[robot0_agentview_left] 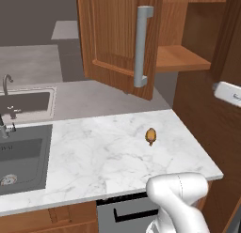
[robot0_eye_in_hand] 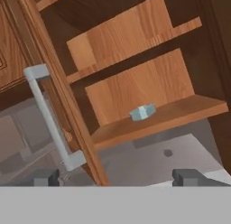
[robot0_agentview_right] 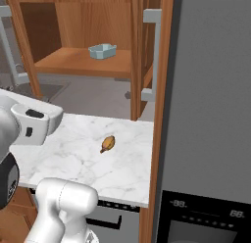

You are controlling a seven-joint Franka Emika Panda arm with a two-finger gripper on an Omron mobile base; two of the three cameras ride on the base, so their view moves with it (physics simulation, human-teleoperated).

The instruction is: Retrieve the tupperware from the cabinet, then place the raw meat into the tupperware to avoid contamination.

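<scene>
The pale blue-grey tupperware [robot0_agentview_right: 102, 51] sits on the lower wooden shelf of the open cabinet [robot0_agentview_right: 73, 60]. In the hand view the tupperware [robot0_eye_in_hand: 142, 112] lies small and far ahead on that shelf. My gripper [robot0_eye_in_hand: 117, 178] is open, its two dark fingertips [robot0_eye_in_hand: 45, 177] wide apart with nothing between them, well short of the shelf. The raw meat [robot0_agentview_left: 150, 135], an orange-brown oval lump, rests on the marble counter [robot0_agentview_left: 103, 157] below the cabinet; from the right it is the raw meat [robot0_agentview_right: 108, 143] near the counter's middle.
The open cabinet door [robot0_agentview_left: 117, 39] with its long grey bar handle [robot0_agentview_left: 143, 46] hangs over the counter's back. A second handle [robot0_eye_in_hand: 49, 114] stands left of the shelf. A sink [robot0_agentview_left: 21, 152] lies left; a tall grey appliance panel [robot0_agentview_right: 211, 100] stands right.
</scene>
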